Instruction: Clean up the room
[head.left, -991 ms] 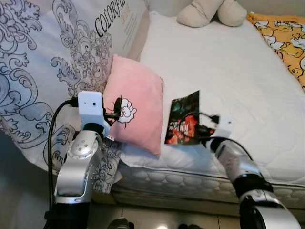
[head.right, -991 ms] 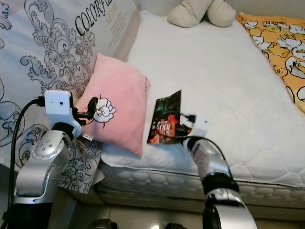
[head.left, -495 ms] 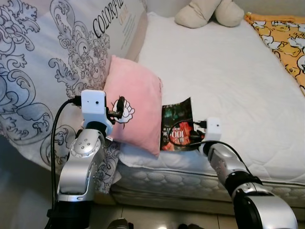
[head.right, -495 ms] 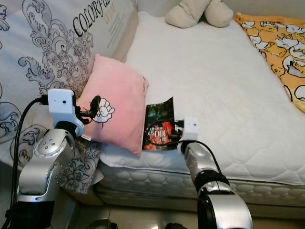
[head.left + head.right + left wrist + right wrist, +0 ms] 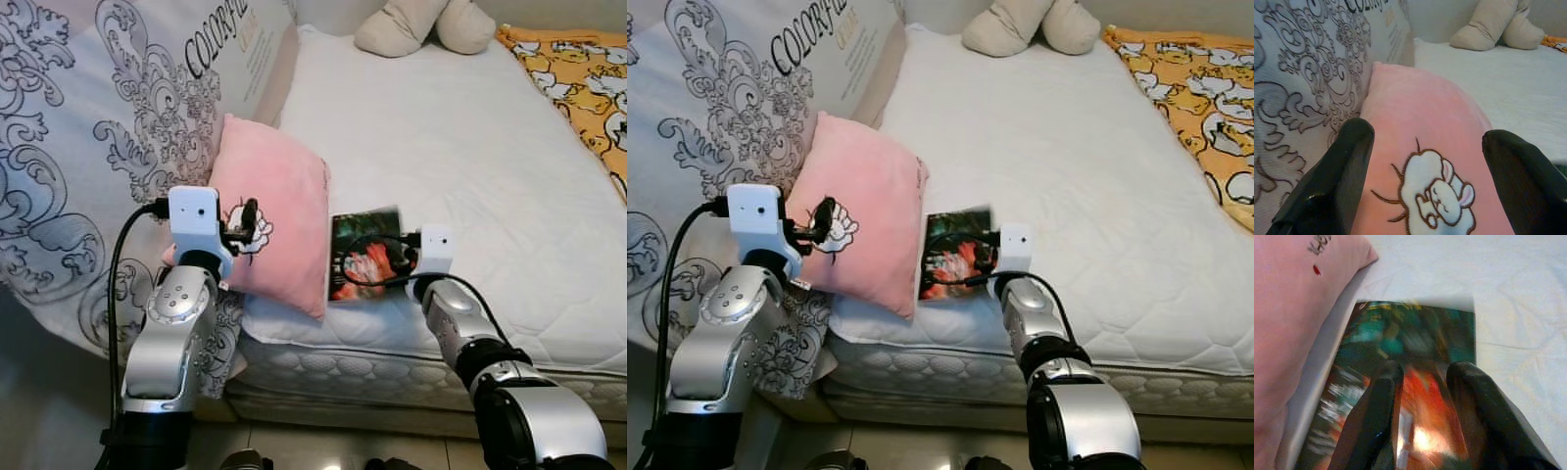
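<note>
Your right gripper (image 5: 1422, 396) has just let go of the booklet (image 5: 364, 257), fingers parted above it. Over the last second the booklet has dropped from nearly upright to lying low on the white mattress (image 5: 470, 147), just beside the pink pillow (image 5: 274, 215): you are likely leaving it there. Its dark cover shows teal and red print, blurred. Your left gripper (image 5: 1425, 181) hangs spread wide at the pillow.

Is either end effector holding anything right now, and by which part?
Right end effector has just released the booklet and holds nothing. Left end effector is open in front of the pink pillow, holding nothing.
</note>
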Controlling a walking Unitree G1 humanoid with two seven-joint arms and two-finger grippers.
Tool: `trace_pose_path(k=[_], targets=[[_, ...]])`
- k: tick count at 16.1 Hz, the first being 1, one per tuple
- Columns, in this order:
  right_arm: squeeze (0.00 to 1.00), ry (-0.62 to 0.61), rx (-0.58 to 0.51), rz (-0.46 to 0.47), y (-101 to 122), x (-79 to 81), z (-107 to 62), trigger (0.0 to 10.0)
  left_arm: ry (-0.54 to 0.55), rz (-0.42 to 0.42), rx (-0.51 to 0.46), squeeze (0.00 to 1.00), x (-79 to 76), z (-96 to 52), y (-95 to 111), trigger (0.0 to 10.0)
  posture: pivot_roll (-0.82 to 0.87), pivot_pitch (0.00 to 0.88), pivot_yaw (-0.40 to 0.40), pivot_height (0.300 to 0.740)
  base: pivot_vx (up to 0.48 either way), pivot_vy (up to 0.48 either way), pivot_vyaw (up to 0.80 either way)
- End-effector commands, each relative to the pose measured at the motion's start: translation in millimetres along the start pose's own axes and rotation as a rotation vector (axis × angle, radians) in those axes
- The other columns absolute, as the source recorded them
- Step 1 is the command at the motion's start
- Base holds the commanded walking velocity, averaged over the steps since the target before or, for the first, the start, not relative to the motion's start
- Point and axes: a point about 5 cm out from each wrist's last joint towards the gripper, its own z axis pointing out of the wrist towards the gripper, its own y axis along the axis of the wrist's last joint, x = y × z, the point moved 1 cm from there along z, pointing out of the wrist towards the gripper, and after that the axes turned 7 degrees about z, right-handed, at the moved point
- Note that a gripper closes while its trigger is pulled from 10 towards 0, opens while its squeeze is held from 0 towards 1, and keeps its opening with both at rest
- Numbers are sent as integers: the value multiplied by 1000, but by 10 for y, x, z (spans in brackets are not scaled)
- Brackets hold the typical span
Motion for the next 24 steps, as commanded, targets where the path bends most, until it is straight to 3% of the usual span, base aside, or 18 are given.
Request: trace_pose_path(k=[1, 5, 6, 7, 10, 12, 13, 14, 15, 16, 18, 20, 21, 22, 24], targets=[[1000, -9, -15, -17, 18, 22, 9, 10000, -8, 2, -14, 0, -37, 36, 39, 10000, 132, 19, 29, 740, 0, 0, 0], [1000, -56, -41, -91, 80, -56, 4, 10000, -14, -2, -16, 0, -61, 41, 35, 10000, 133, 20, 23, 740, 0, 0, 0], [722, -64, -88, -137, 167, -57, 8, 10000, -10, -2, -16, 0, -48, 35, 27, 10000, 133, 15, 14, 740, 0, 0, 0], [0, -70, -184, -165, 312, -53, -3, 10000, -7, 0, -17, 0, -28, 22, 12, 10000, 129, 8, 0, 740, 0, 0, 0], [0, -82, -384, -213, 479, -83, -198, 10000, 19, 43, -8, 0, 54, -23, -90, 10000, 88, 0, -39, 740, 0, 0, 0], [0, -123, -464, -237, 483, -175, -468, 10000, 53, 42, 29, 0, 114, -38, -223, 10000, 65, 0, -54, 740, 0, 0, 0], [0, -175, -472, -259, 317, -326, -785, 10000, 76, 68, 52, 0, 121, -72, -331, 10000, 24, 0, -79, 740, 0, 0, 0], [0, -186, -466, -264, 258, -365, -880, 10000, 83, 89, 58, 0, 125, -88, -360, 10000, 24, 0, -79, 740, 0, 0, 0], [1000, -173, -457, -265, 159, -396, -1047, 10000, 82, 105, 67, 0, 122, -133, -428, 10000, 15, 0, -81, 740, 0, 0, 0], [1000, -135, -463, -289, 109, -367, -1151, 10000, 82, 71, 51, 1000, 128, -202, -480, 10000, 6, 0, -80, 740, 0, 0, 0], [1000, -92, -454, -325, 30, -336, -1256, 10000, 42, 96, 80, 1000, 68, -299, -626, 10000, -5, 0, -80, 740, 0, 0, 0], [1000, -115, -388, -251, -21, -385, -1224, 10000, 25, 74, 70, 1000, -1, -287, -655, 10000, -8, 0, -77, 740, 0, 0, 0], [1000, -121, -373, -240, -15, -387, -1212, 10000, 28, 64, 53, 929, -7, -270, -633, 10000, -8, 0, -77, 740, 0, 0, 0], [0, -111, -362, -221, 24, -365, -1142, 10000, 25, 70, 25, 0, -25, -218, -569, 10000, -13, 0, -68, 740, 0, -442, 0], [0, -111, -361, -203, 78, -353, -1037, 10000, 59, 38, 4, 0, -12, -181, -526, 10000, -16, 0, -62, 740, 131, -409, 0]])
